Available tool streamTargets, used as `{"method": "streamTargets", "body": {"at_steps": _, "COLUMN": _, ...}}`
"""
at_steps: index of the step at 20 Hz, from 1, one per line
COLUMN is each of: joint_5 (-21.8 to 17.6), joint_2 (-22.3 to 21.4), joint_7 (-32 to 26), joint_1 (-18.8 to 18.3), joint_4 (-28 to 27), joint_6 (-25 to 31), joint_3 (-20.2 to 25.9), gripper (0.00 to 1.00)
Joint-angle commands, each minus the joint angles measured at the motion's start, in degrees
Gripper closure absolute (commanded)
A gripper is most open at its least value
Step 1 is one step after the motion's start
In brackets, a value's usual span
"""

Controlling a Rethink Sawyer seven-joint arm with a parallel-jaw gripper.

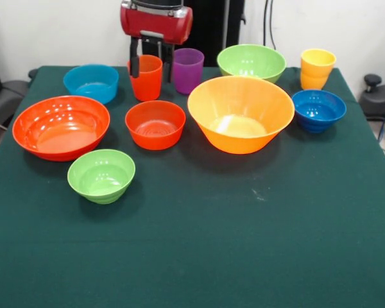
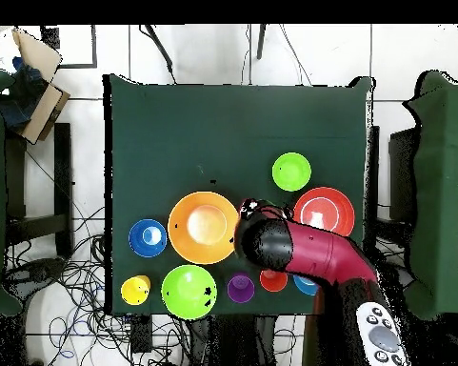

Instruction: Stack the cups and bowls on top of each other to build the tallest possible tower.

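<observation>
My gripper (image 1: 152, 64) hangs over the table's middle with its jaws open. In the front view one finger (image 1: 135, 63) overlaps the left rim of the orange-red cup (image 1: 146, 78). The other lines up with the gap between that cup and the purple cup (image 1: 188, 69). The yellow stepped cup (image 1: 317, 68) stands far right. All the bowls stand singly: light blue (image 1: 91, 82), large red-orange (image 1: 61, 126), medium red-orange (image 1: 155, 124), small light green (image 1: 101, 174), large yellow-orange (image 1: 240, 113), large light green (image 1: 251, 62) and dark blue (image 1: 318, 110). No tower stands. In the overhead view the arm (image 2: 299, 250) hides part of the gripper.
The dark green cloth (image 1: 199, 250) covers the table, and its near half is bare. In the overhead view the orange-red cup (image 2: 273, 280) and purple cup (image 2: 240, 287) stand by the robot's edge. Cables lie on the floor to the left (image 2: 70, 276).
</observation>
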Motion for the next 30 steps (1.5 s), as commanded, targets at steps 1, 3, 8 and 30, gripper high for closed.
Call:
{"method": "streamTargets", "body": {"at_steps": 1, "joint_5": -3.1, "joint_2": 2.4, "joint_7": 2.5, "joint_1": 2.1, "joint_4": 2.1, "joint_6": 3.9, "joint_3": 2.5, "gripper": 0.0}}
{"method": "streamTargets", "body": {"at_steps": 3, "joint_5": -2.5, "joint_2": 1.6, "joint_7": 3.1, "joint_1": 2.9, "joint_4": 2.2, "joint_6": 5.1, "joint_3": 1.8, "gripper": 0.0}}
{"method": "streamTargets", "body": {"at_steps": 8, "joint_5": -2.0, "joint_2": 0.5, "joint_7": 5.7, "joint_1": 6.0, "joint_4": 1.9, "joint_6": 5.3, "joint_3": -1.4, "gripper": 0.0}}
{"method": "streamTargets", "body": {"at_steps": 30, "joint_5": -1.4, "joint_2": -0.7, "joint_7": 3.1, "joint_1": 3.8, "joint_4": 5.1, "joint_6": 3.3, "joint_3": -2.1, "gripper": 0.0}}
